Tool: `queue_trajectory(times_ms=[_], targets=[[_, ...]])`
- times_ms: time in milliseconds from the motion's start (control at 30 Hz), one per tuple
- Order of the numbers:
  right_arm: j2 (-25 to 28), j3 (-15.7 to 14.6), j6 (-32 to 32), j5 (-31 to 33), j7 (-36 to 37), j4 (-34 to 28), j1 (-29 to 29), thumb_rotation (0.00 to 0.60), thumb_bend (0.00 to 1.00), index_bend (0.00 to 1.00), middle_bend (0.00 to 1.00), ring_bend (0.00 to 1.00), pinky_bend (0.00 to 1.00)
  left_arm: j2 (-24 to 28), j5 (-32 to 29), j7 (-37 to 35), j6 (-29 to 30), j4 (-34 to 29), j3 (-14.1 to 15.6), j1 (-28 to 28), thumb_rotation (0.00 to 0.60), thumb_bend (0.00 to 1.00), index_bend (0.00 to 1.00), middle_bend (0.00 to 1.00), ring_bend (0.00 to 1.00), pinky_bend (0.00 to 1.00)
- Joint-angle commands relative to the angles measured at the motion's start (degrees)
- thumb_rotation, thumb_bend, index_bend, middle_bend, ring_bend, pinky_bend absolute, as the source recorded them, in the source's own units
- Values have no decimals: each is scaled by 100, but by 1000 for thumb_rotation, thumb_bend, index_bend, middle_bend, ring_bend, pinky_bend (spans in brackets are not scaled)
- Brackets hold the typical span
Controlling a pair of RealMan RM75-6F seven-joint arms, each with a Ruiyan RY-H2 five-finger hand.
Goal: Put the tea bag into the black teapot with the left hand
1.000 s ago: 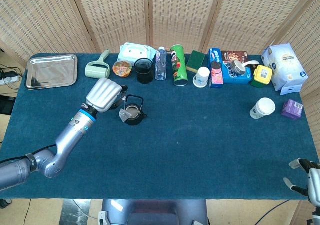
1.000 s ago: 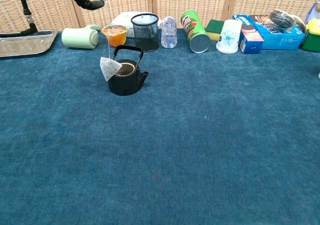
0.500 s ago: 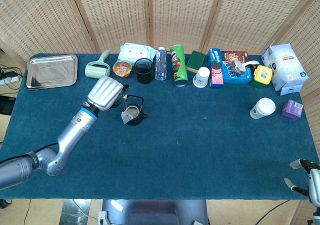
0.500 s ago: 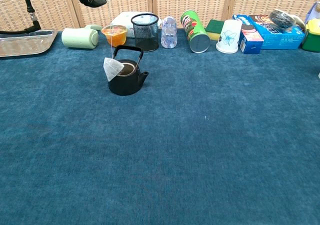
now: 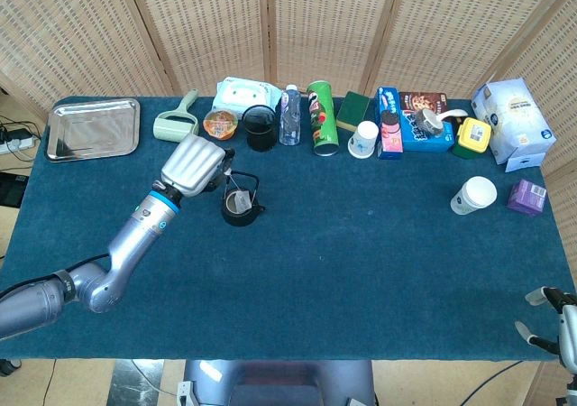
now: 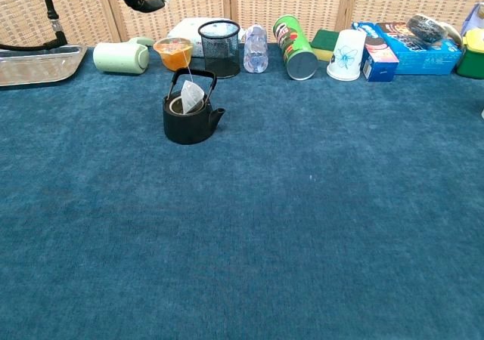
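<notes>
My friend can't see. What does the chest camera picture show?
A white tea bag dangles on its string over the small black teapot's opening, on a blue cloth table. The left hand's dark fingers are above; cups and snack boxes line the back.

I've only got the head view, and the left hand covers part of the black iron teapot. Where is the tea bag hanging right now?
Observer: In the chest view, the white pyramid tea bag hangs inside the arch of the black teapot's handle, right over the mouth.
Operator: Is it fully inside?
Observer: No. Its upper part shows above the rim.
Operator: Is it released?
Observer: No. It hangs from the fingers of the left hand, which is high above the pot.
</notes>
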Motion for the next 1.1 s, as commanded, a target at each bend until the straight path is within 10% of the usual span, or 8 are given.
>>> queue_trajectory(times_ms=[33,1100], targets=[[-3,3,-8,1,1,6,5,600,210,443,467,456,371,11,-16,-2,-2,11,12,8,600,488,583,1000,994,913],[-4,4,-11,-7,-48,-34,6,600,210,443,467,458,371,104,-8,-131,97,141,119,165,600,488,583,1000,994,914]])
